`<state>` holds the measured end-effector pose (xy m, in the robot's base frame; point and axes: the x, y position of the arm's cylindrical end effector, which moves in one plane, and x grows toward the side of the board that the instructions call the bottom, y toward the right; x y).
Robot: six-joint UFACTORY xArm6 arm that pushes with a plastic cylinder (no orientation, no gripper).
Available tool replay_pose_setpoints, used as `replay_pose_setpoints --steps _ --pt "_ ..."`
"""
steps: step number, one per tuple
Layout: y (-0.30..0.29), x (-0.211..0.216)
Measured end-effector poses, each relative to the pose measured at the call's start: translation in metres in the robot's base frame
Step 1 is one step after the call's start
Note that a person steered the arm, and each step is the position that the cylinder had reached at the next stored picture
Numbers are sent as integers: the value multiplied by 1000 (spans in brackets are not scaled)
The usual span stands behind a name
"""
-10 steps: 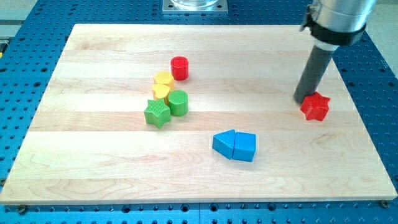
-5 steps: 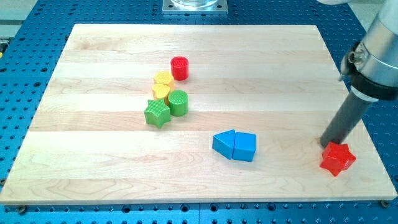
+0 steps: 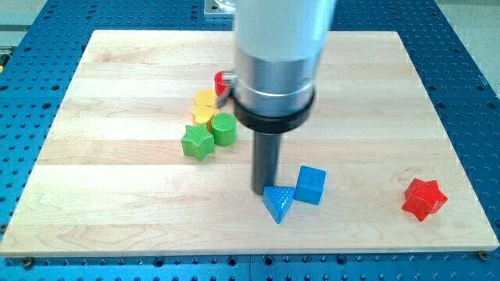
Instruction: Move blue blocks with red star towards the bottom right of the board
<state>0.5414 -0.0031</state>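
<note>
The red star (image 3: 424,198) lies near the board's bottom right. A blue triangular block (image 3: 278,203) and a blue cube (image 3: 311,185) lie at the bottom middle, slightly apart. My tip (image 3: 261,191) stands at the upper left edge of the blue triangular block, touching it. The rod and the arm's body rise above it and hide part of the red cylinder (image 3: 221,81).
A yellow cylinder (image 3: 205,99), a yellow heart (image 3: 202,114), a green cylinder (image 3: 224,128) and a green star (image 3: 197,142) cluster at the view's left of my tip. The wooden board (image 3: 94,179) sits on a blue perforated table.
My tip left the red star at the bottom right and swung left to the blue blocks. The blue triangular block has turned and shifted down, splitting from the blue cube.
</note>
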Motion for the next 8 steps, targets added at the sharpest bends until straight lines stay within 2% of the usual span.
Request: replay_pose_setpoints --steps 1,3,4,6,7,8 --pt "-42 32" --pt "47 52" --pt "62 35" --pt "-7 10" --pt "53 -3" --pt "75 -12"
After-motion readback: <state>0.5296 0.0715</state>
